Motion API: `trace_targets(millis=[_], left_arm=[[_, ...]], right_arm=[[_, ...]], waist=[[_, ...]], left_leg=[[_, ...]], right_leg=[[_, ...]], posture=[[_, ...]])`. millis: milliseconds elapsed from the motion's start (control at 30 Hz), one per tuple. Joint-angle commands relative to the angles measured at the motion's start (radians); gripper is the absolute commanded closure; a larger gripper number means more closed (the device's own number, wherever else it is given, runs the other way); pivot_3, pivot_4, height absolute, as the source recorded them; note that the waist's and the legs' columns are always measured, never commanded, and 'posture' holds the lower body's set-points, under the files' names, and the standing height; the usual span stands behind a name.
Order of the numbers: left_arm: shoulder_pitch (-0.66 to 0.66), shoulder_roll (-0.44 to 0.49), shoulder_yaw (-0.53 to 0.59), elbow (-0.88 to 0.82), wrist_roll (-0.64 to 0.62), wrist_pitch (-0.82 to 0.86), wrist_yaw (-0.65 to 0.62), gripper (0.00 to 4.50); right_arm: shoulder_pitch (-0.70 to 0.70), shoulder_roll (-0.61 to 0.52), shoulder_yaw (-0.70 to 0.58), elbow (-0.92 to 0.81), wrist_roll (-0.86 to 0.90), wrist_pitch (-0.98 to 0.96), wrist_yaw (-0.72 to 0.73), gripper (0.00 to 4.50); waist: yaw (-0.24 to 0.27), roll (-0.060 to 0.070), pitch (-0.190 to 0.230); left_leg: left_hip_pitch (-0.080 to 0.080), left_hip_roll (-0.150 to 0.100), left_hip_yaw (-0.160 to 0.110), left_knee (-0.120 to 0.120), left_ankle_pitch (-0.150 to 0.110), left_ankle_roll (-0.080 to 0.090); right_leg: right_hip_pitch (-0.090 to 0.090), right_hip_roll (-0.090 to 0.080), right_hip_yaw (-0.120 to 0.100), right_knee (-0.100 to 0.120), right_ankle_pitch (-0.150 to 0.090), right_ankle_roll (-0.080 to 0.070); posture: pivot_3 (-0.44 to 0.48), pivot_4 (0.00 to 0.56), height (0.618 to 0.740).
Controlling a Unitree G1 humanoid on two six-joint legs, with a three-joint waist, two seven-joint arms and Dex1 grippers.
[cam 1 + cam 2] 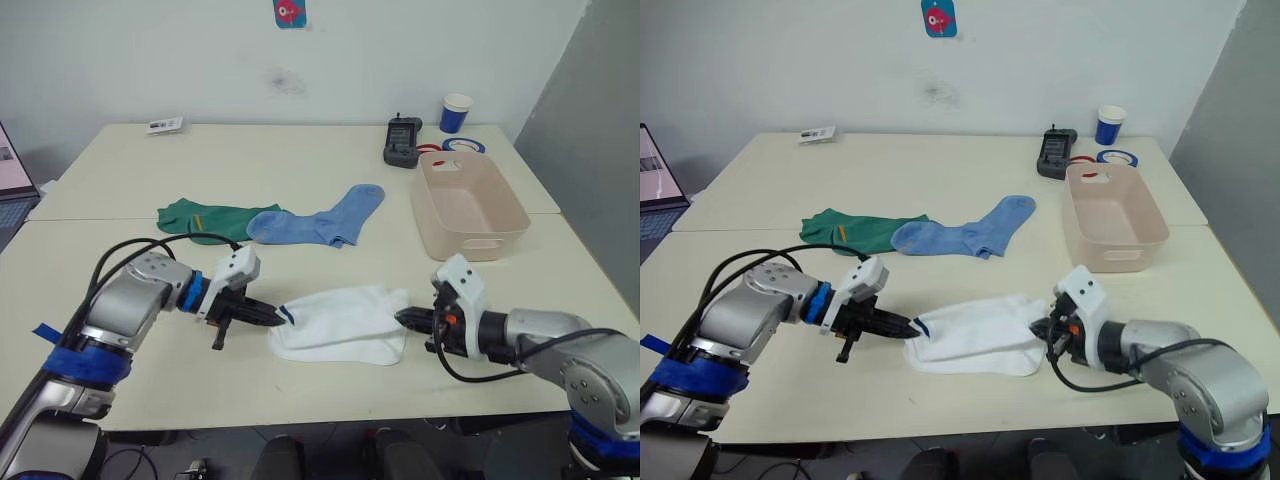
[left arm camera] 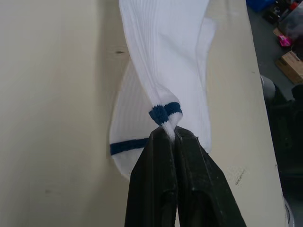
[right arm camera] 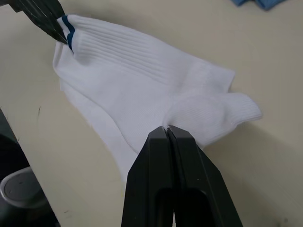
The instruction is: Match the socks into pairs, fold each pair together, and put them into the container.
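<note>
The left tool point(image 1: 272, 316) has its two black fingers pressed together on the blue-banded cuff of the upper white sock point(image 1: 345, 308), pinching the fabric into a small bunch just above the bench point(image 1: 200, 400). The right tool point(image 1: 408, 319) is closed on the opposite end of the white pair, its fingertips meeting at the edge of the fabric near the heel and toe. Between the two tools the white socks lie one on the other, near the front edge of the bench and about midway along it, the lower sock's blue band peeking out beside the gripped cuff. Farther back, toward the middle of the bench, a light blue sock point(image 1: 320, 222) lies flat, its end overlapping a dark green sock point(image 1: 205, 218) that bears a small yellow mark. The beige-pink tub point(image 1: 468, 205) stands near the right edge of the bench, a small gap away from the light blue sock. Behind it, at the far right corner, stand a dark handheld device point(image 1: 402, 141) and a blue-and-white paper cup point(image 1: 456, 112).
</note>
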Motion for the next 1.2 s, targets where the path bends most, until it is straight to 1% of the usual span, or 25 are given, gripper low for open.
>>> trace_targets(millis=[33, 100, 200, 300, 333, 400, 433, 500, 567, 667, 867, 967, 1133, 1167, 1200], left_arm=[[0.035, -0.021, -0.023, -0.016, 0.046, -0.037, 0.047, 4.5], [0.05, -0.034, -0.033, -0.009, 0.067, -0.063, 0.062, 4.5], [0.056, -0.06, -0.027, 0.003, 0.08, -0.111, 0.08, 4.5], [0.055, -0.07, -0.013, 0.011, 0.074, -0.121, 0.086, 3.83], [0.056, -0.069, -0.007, 0.012, 0.072, -0.123, 0.089, 3.49], [0.057, -0.066, 0.01, 0.017, 0.068, -0.126, 0.099, 2.95], [0.058, -0.06, 0.02, 0.018, 0.063, -0.122, 0.099, 2.59], [0.069, -0.043, 0.045, 0.004, 0.04, -0.093, 0.093, 1.98], [0.086, -0.033, 0.07, -0.019, 0.014, -0.066, 0.093, 1.98], [0.116, -0.029, 0.101, -0.055, -0.012, -0.02, 0.119, 1.98], [0.19, -0.056, 0.131, -0.144, -0.043, 0.041, 0.195, 1.98], [0.201, -0.085, 0.143, -0.178, -0.062, 0.073, 0.246, 1.98], [0.202, -0.106, 0.135, -0.186, -0.061, 0.084, 0.291, 1.98], [0.202, -0.108, 0.135, -0.186, -0.063, 0.087, 0.298, 1.96], [0.202, -0.109, 0.134, -0.186, -0.063, 0.089, 0.303, 2.16]], right_arm=[[0.058, -0.019, 0.026, -0.047, 0.01, -0.041, -0.031, 4.45], [0.086, -0.019, 0.039, -0.036, 0.008, -0.062, -0.04, 4.45], [0.094, -0.033, 0.042, -0.013, 0.011, -0.092, -0.039, 3.81], [0.093, -0.059, 0.03, 0.01, 0.023, -0.113, -0.021, 2.79], [0.091, -0.07, 0.022, 0.017, 0.03, -0.118, -0.012, 2.4], [0.08, -0.099, 0.005, 0.035, 0.051, -0.129, 0.017, 1.79], [0.067, -0.114, -0.006, 0.053, 0.06, -0.135, 0.032, 1.35], [0.039, -0.138, -0.028, 0.094, 0.087, -0.148, 0.067, 0.67], [0.014, -0.153, -0.042, 0.131, 0.108, -0.16, 0.088, 0.67], [-0.041, -0.151, -0.037, 0.236, 0.082, -0.211, 0.074, 0.67], [-0.08, -0.155, 0.039, 0.416, 0.02, -0.326, 0.074, 0.67], [-0.092, -0.157, 0.068, 0.471, 0.011, -0.351, 0.086, 0.67], [-0.092, -0.161, 0.095, 0.502, 0.021, -0.357, 0.102, 0.67], [-0.092, -0.162, 0.096, 0.506, 0.024, -0.355, 0.104, 0.84], [-0.091, -0.163, 0.097, 0.509, 0.026, -0.354, 0.105, 1.05]], waist=[[0.0, 0.0, 0.0], [-0.001, 0.0, 0.0], [0.0, 0.0, 0.0], [0.001, 0.0, 0.0], [0.001, 0.0, 0.0], [0.001, 0.0, 0.0], [0.0, 0.0, 0.0], [-0.001, 0.0, 0.0], [-0.003, 0.0, 0.0], [-0.003, 0.0, 0.0], [0.0, 0.0, 0.0], [0.002, 0.0, 0.0], [0.001, 0.0, 0.0], [0.001, 0.0, 0.0], [0.001, 0.0, 0.0]], left_leg=[[0.0, 0.0, 0.0, 0.0, 0.0, 0.0], [0.0, 0.0, 0.0, 0.001, 0.0, 0.0], [0.0, 0.0, 0.0, 0.001, 0.0, 0.0], [0.0, 0.0, 0.0, 0.0, 0.0, 0.0], [0.0, 0.0, 0.0, 0.001, 0.0, 0.0], [0.0, 0.0, 0.0, 0.001, 0.0, 0.0], [0.0, 0.0, 0.0, 0.001, 0.0, 0.0], [0.0, 0.0, 0.0, 0.001, 0.0, 0.0], [0.0, 0.0, 0.0, 0.0, 0.0, 0.0], [0.001, 0.0, 0.0, 0.0, 0.0, 0.0], [0.0, 0.0, 0.001, 0.0, 0.0, 0.0], [0.0, 0.0, 0.001, 0.001, 0.0, 0.0], [0.0, 0.0, 0.001, 0.001, 0.0, 0.0], [0.0, 0.0, 0.001, 0.0, 0.0, 0.0], [0.0, 0.0, 0.0, 0.0, 0.0, 0.0]], right_leg=[[0.0, 0.0, 0.0, 0.0, 0.0, 0.0], [0.0, 0.0, 0.0, 0.001, 0.0, 0.0], [0.0, 0.0, -0.001, 0.001, 0.0, 0.0], [0.0, 0.0, 0.0, 0.0, 0.0, 0.0], [0.0, 0.0, 0.0, 0.0, 0.0, 0.0], [0.0, 0.0, 0.0, 0.0, 0.0, 0.0], [0.0, 0.0, 0.0, 0.0, 0.0, 0.0], [0.0, 0.0, 0.0, 0.0, 0.0, 0.0], [0.0, 0.001, 0.0, 0.0, 0.0, 0.0], [0.0, 0.001, 0.0, 0.0, 0.0, 0.0], [0.0, 0.0, 0.0, 0.0, 0.0, 0.0], [0.0, 0.0, 0.0, 0.0, 0.0, 0.0], [0.0, 0.0, 0.0, 0.0, 0.0, 0.0], [0.0, 0.0, 0.0, 0.0, 0.0, 0.0], [0.0, 0.0, 0.0, 0.0, 0.0, 0.0]], posture=[[0.0, 0.15, 0.74], [0.0, 0.15, 0.74], [0.0, 0.15, 0.74], [0.0, 0.15, 0.74], [0.0, 0.15, 0.74], [0.0, 0.15, 0.74], [0.0, 0.15, 0.74], [0.0, 0.15, 0.74], [0.0, 0.15, 0.74], [0.0, 0.15, 0.74], [0.0, 0.15, 0.74], [0.0, 0.15, 0.74], [0.0, 0.15, 0.74], [0.0, 0.15, 0.74], [0.0, 0.15, 0.74]])
